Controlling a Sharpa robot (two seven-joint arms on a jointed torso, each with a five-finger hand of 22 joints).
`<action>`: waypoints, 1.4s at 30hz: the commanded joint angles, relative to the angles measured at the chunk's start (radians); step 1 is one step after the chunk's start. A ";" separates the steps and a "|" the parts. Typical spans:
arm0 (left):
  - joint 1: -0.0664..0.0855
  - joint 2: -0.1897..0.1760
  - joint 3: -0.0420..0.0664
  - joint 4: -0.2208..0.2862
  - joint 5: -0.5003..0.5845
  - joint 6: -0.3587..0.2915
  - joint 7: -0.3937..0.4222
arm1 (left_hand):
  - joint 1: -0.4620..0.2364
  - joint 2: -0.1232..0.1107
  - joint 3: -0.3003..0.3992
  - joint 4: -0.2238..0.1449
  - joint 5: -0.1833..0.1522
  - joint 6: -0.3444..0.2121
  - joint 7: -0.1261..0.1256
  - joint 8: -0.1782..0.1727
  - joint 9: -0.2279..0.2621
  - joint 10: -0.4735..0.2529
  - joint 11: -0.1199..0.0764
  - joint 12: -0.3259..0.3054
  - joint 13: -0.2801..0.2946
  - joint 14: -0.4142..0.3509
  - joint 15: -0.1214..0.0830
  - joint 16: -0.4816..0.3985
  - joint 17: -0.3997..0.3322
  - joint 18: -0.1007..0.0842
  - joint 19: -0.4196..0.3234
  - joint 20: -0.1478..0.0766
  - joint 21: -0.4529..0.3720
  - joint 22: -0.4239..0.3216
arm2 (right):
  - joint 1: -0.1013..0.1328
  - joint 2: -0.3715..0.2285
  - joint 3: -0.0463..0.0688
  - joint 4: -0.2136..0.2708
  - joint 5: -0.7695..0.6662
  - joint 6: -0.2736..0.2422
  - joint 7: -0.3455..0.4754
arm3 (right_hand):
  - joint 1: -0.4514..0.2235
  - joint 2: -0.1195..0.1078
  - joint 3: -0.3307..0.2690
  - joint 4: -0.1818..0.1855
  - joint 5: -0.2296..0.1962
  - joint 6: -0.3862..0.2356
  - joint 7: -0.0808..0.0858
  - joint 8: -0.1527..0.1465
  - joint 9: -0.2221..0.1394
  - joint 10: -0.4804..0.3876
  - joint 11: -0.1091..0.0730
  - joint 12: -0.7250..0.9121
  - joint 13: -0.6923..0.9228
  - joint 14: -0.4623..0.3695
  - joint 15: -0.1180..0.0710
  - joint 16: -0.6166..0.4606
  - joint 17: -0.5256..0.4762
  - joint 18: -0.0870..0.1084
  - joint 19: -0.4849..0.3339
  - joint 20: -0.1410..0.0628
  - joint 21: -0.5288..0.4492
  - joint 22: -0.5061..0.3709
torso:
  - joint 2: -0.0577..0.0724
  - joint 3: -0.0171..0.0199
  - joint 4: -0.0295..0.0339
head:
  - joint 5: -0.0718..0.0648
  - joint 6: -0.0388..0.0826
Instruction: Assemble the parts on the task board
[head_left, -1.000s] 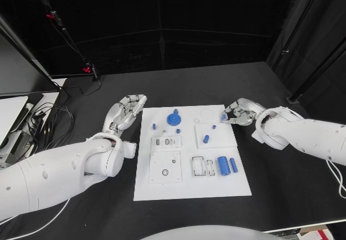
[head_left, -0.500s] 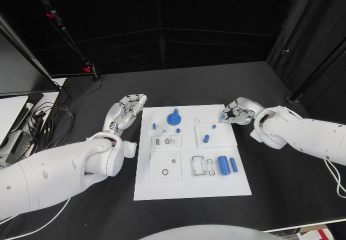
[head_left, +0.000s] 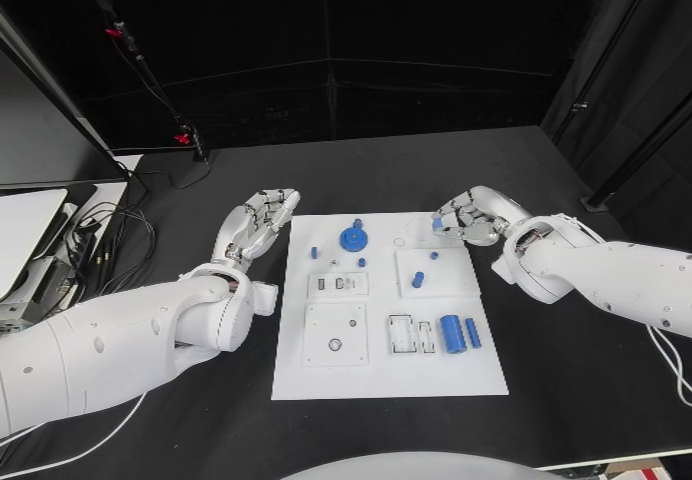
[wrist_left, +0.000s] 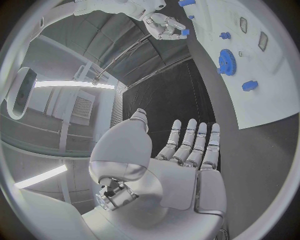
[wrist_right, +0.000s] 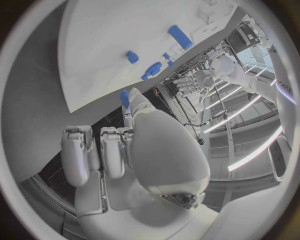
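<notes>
Parts for the assembly lie scattered on the white task board (head_left: 433, 370) in the middle of the black bench (head_left: 577, 400), and one of them is now up off it: the right hand (head_left: 469, 217) pinches a small blue piece (head_left: 438, 224) at its fingertips, just over the board's far right corner. Over the last second that hand has risen a little and drawn slightly inward over the corner, the piece staying pinched the whole time; the right wrist view shows the same blue piece (wrist_right: 124, 98) standing up between the curled fingers (wrist_right: 112, 150). The left hand (head_left: 260, 225) has not stirred; it hovers flat beside the board's far left edge, fingers straight and apart, holding nothing. On the board the blue gear (head_left: 351, 238) sits near the far edge, two blue cylinders (head_left: 457, 333) lie side by side near the right edge, and smaller blue bits sit between. To my eye the pick is done and the carry has begun; the piece now needs its seat, and the grip looks slight enough that it could twist or slip.
</notes>
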 joint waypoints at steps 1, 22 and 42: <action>0.001 0.002 0.001 -0.001 -0.006 0.007 0.228 | 0.000 0.007 -0.005 -0.001 0.003 0.008 0.152 -0.007 -0.001 0.007 -0.003 -0.003 0.001 0.009 -0.001 0.003 0.001 0.018 0.000 0.004 0.003 0.000 | 0.010 0.015 0.001 0.036 0.033 -0.014 0.000 | 0.011 0.009 0.000 -0.013 0.020 0.042 0.006 0.000 0.004 0.104 0.010 0.003 0.263 0.104 0.007 0.002 0.263 -0.007 0.104 0.011 0.003 0.263 | 0.000 -0.0008 0.0009 | 0.005 -0.005; 0.000 0.004 0.001 0.001 -0.006 0.004 0.227 | 0.000 0.007 -0.005 -0.001 0.003 0.008 0.152 -0.007 -0.001 0.007 -0.003 -0.003 0.001 0.009 -0.001 0.003 0.001 0.018 0.000 0.004 0.003 0.000 | 0.013 0.163 0.001 0.180 -0.034 0.045 -0.200 | 0.012 0.010 -0.003 -0.025 0.052 0.050 0.018 -0.008 0.001 0.104 0.021 0.003 0.263 0.104 0.014 0.002 0.263 -0.007 0.104 0.018 0.003 0.263 | 0.001 -0.0001 0.0022 | 0.087 -0.044; 0.000 0.008 0.001 -0.002 -0.006 0.004 0.226 | 0.003 0.009 -0.007 -0.001 0.005 0.008 0.152 -0.007 0.000 0.007 -0.003 -0.002 0.001 0.010 -0.001 0.004 0.001 0.017 0.000 0.004 0.004 0.000 | -0.049 0.258 0.000 0.189 -0.086 0.012 -0.375 | -0.013 0.004 -0.017 -0.021 0.038 0.045 0.026 -0.024 -0.005 0.104 0.029 0.003 0.263 0.104 0.018 0.002 0.263 -0.007 0.104 0.023 0.003 0.263 | 0.000 -0.0004 -0.0018 | 0.099 -0.072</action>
